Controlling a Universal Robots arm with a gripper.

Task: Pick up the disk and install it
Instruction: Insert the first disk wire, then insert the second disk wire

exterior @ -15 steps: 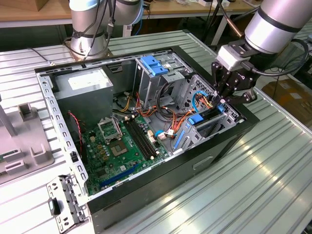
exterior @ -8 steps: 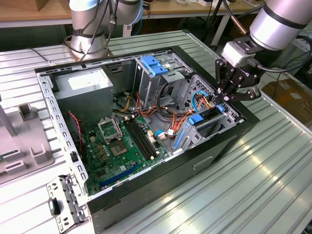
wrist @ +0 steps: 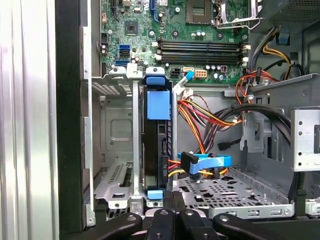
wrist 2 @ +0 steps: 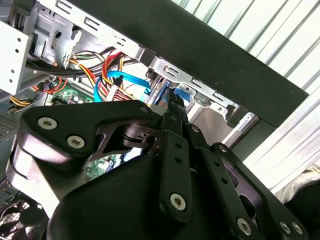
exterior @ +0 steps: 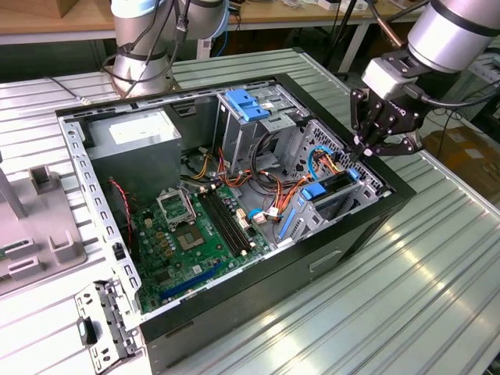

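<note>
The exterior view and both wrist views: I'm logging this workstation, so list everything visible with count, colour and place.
computer case: one, black, open, on the ribbed metal table.
disk: one, dark with blue rails, standing on edge in the drive cage by the case's edge.
motherboard: one, green, on the case floor.
power supply: one, grey, rear corner.
blue bracket: one, atop the upper bay.
cables: several, orange, yellow, black, blue, beside the disk.
gripper: one, black, directly above the disk.
</note>
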